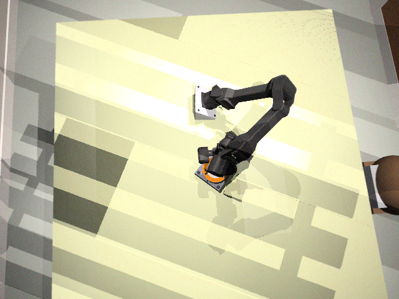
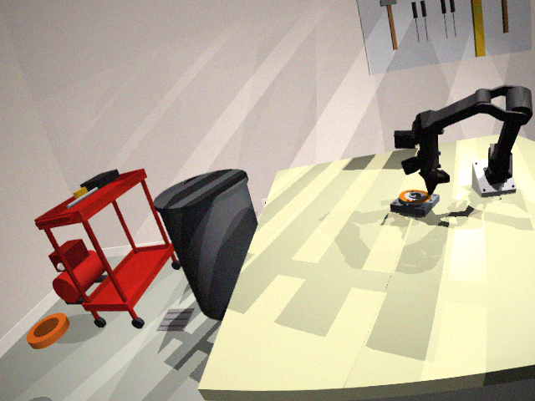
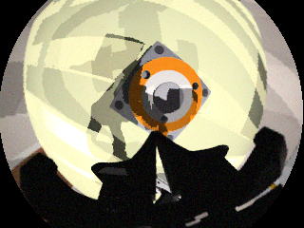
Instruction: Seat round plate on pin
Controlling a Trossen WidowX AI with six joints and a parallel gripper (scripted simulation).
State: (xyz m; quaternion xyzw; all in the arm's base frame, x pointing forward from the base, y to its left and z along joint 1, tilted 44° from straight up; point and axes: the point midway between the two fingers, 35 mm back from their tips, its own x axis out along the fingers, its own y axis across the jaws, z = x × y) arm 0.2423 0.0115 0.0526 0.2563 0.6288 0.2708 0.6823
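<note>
Gripper (image 2: 430, 190) clenched tight on nothing, tips together as a single poking point, lowered onto rim of orange plate (image 2: 411, 196) at right-centre of exterior view. Prob. meant to nudge plate round on post (image 3: 167, 98), not lift it. Plate on grey base (image 2: 426, 205); centre of wrist view. Tab, pin too small to tell.

The end effector (image 2: 430, 190), fingers closed together with nothing between them, hangs over the plate (image 2: 413, 196) at its edge nearest the arm's mount (image 2: 492, 183). That mount is the only other thing standing on the bench (image 2: 345, 302) nearby. The base (image 2: 415, 205) has open bench along its other sides.
</note>
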